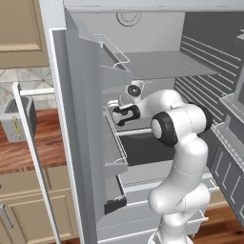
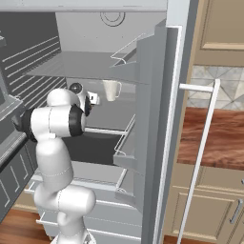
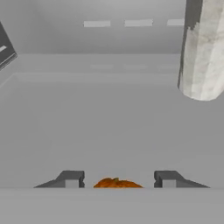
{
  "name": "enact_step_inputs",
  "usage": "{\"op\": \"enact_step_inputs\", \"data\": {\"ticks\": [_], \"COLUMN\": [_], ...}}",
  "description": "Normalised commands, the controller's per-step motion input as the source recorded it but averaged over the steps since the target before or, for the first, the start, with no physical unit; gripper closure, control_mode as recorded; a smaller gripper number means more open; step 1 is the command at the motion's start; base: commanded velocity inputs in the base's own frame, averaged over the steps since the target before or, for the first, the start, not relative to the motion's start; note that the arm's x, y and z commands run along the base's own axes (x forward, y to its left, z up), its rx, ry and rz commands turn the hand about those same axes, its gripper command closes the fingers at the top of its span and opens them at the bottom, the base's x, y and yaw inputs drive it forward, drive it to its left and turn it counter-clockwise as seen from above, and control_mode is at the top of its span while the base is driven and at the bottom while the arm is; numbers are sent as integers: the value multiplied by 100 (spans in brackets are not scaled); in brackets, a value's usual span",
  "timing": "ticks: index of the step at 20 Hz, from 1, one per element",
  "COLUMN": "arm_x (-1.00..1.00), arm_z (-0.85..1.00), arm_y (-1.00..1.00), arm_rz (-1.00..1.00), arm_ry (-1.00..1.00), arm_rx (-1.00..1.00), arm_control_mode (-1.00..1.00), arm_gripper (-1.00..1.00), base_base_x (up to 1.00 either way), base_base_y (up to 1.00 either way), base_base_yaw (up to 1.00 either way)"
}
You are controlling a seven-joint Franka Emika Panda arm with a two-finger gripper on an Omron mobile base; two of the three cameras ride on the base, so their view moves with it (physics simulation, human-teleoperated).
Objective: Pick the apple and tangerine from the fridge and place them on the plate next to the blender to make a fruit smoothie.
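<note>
tangerine (image 3: 117,183) between spread gripper (image 3: 118,179) fingers, fridge (image 3: 109,113) shelf

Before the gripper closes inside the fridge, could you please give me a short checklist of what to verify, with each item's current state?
1. Fridge door open: ok.
2. Tangerine between the fingers, seen in the hand view: ok.
3. Gripper open, gap on both sides of the fruit: ok.
4. White mug clear of the fingers, off to one side: ok.
5. Fingers low enough around the fruit: cannot tell.
6. Apple's position: cannot tell.
</note>
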Motion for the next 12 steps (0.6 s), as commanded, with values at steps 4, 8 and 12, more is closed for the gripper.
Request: {"op": "enact_step_inputs", "data": {"ticks": [4,8,12], "arm_x": [-69,-100,-100], "arm_z": [-4,24,78], "arm_y": [0,0,0], "arm_rz": [0,-4,-1], "arm_ry": [-8,-28,-16], "arm_rx": [0,2,0], "arm_control_mode": [-100,-100,-100], "arm_gripper": [100,100,100], "base_base_x": [0,0,0], "base_base_y": [0,0,0], "base_base_yaw": [0,0,0]}}
